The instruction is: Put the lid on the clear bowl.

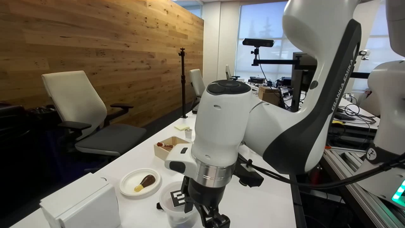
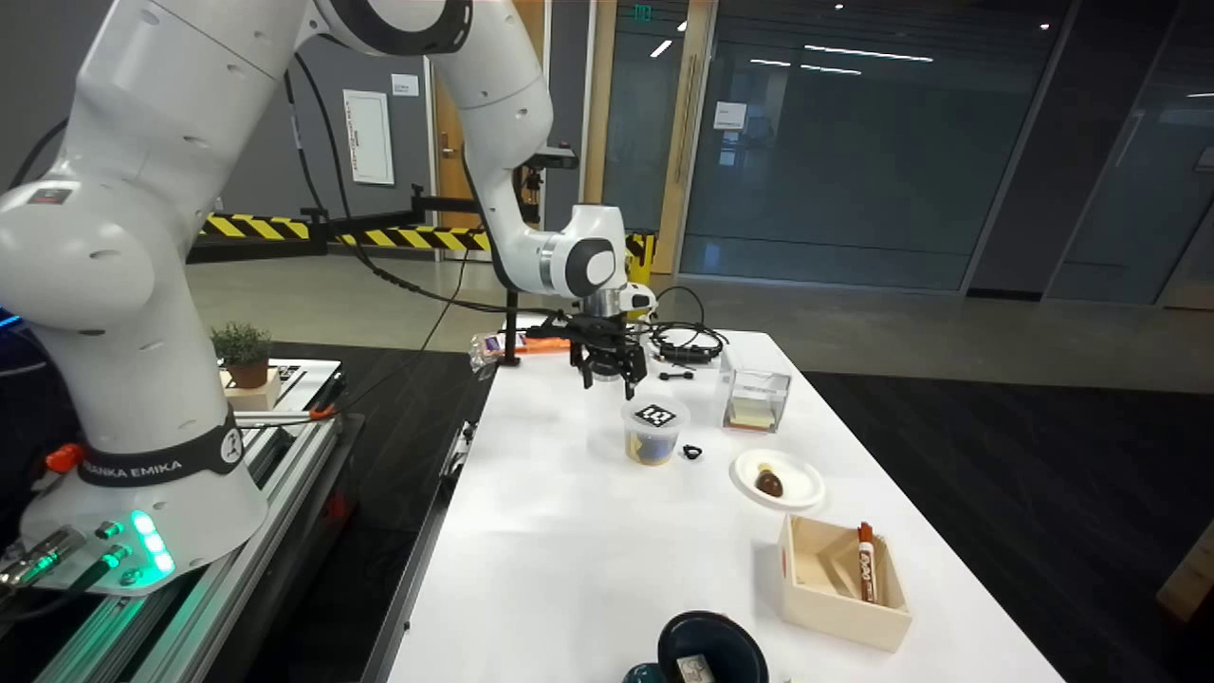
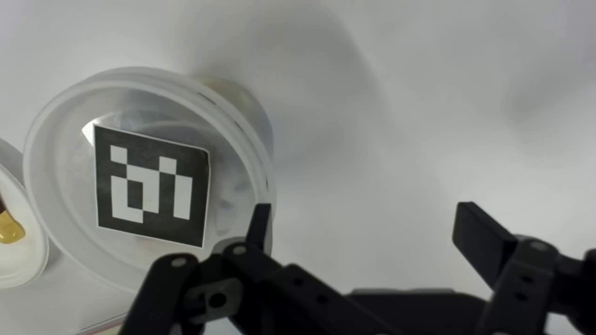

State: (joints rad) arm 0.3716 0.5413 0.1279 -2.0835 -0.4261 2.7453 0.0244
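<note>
The lid (image 1: 166, 193) is round and translucent, with a black-and-white square mark on top. It sits on the clear bowl (image 1: 183, 220), and how tightly it fits cannot be told. In an exterior view the lid (image 2: 671, 406) lies level over the upright bowl (image 2: 651, 446), which shows bluish and yellowish bits inside. In the wrist view the lid (image 3: 65, 163) covers most of the bowl (image 3: 247, 100) at left. My gripper (image 3: 361, 218) is open and empty, pointing down beside the bowl. Its left finger overlaps the lid's edge in this view. The gripper (image 2: 609, 385) also shows in an exterior view.
A white plate (image 2: 808, 484) with a brown-and-yellow item stands close to the bowl. A small black object (image 2: 692, 452) lies between them. A clear box (image 2: 759, 384) with yellow notes, a wooden box (image 2: 839, 617) with a marker, and a dark mug (image 2: 730, 640) also stand on the table.
</note>
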